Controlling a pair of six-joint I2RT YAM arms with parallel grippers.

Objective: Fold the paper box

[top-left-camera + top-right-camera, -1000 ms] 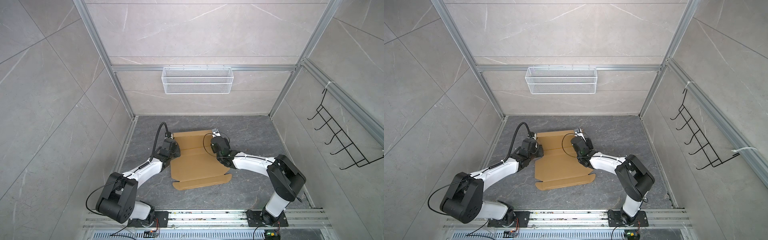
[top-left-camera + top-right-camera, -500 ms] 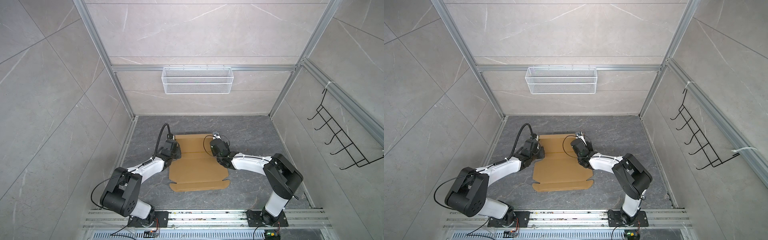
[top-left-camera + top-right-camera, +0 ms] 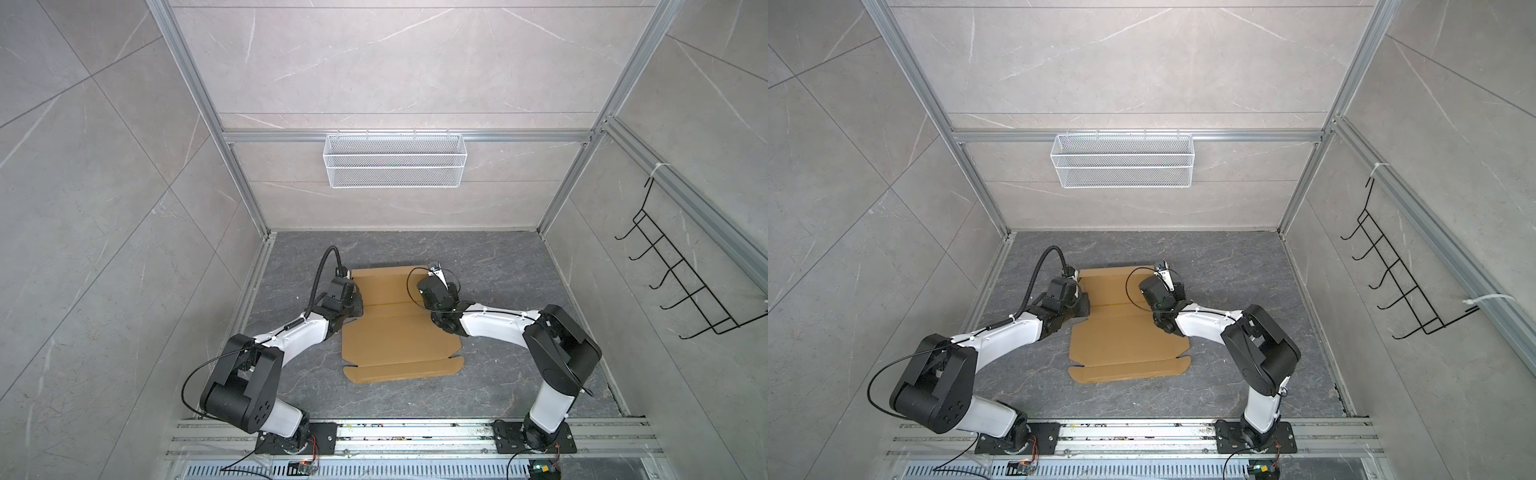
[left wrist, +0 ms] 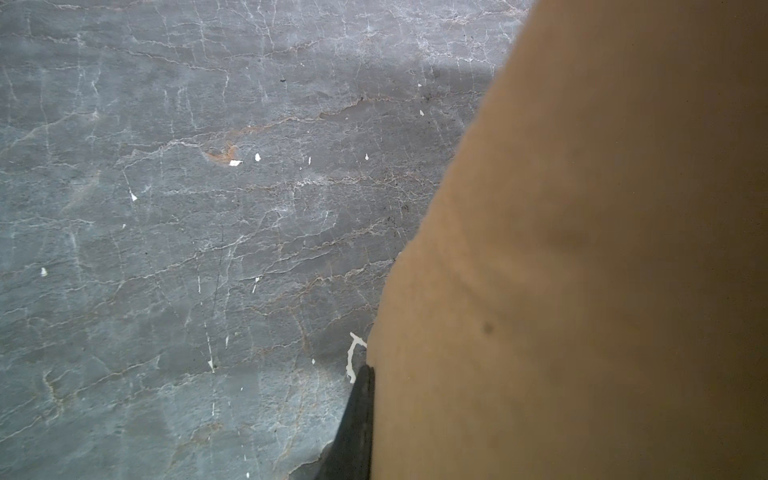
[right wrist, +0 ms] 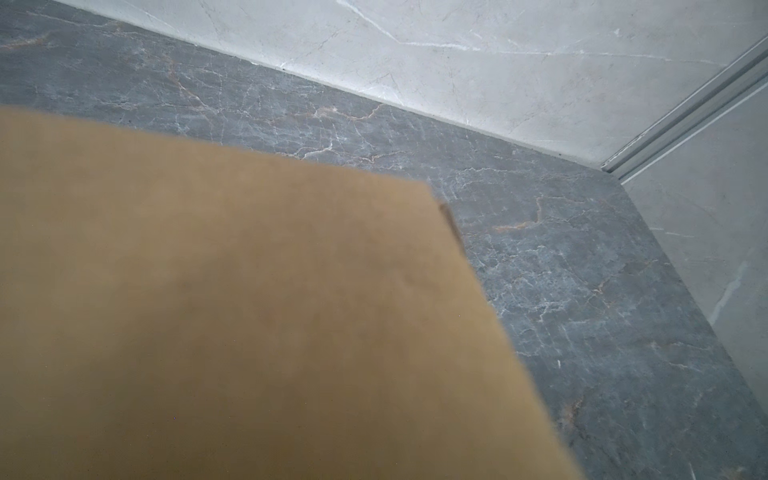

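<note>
The paper box (image 3: 399, 332) (image 3: 1125, 336) is a plain brown cardboard sheet lying almost flat on the dark grey floor in both top views, with a narrow flap at its near end. My left gripper (image 3: 354, 300) (image 3: 1082, 302) sits at its far left edge. In the left wrist view one black finger (image 4: 357, 419) lies against the cardboard (image 4: 582, 270), shut on it. My right gripper (image 3: 434, 291) (image 3: 1156, 291) is at the far right edge. In the right wrist view blurred cardboard (image 5: 249, 311) covers its fingers completely, and it appears shut on the sheet.
A white wire basket (image 3: 394, 166) hangs on the back wall and a black hook rack (image 3: 681, 286) on the right wall. An aluminium rail (image 3: 395, 432) with both arm bases runs along the front. Tiled walls close in the floor (image 3: 519, 266) on three sides.
The sheet has swung from a skewed lie closer to square with the front rail. Both arms moved with it, and the left elbow has drawn in.
</note>
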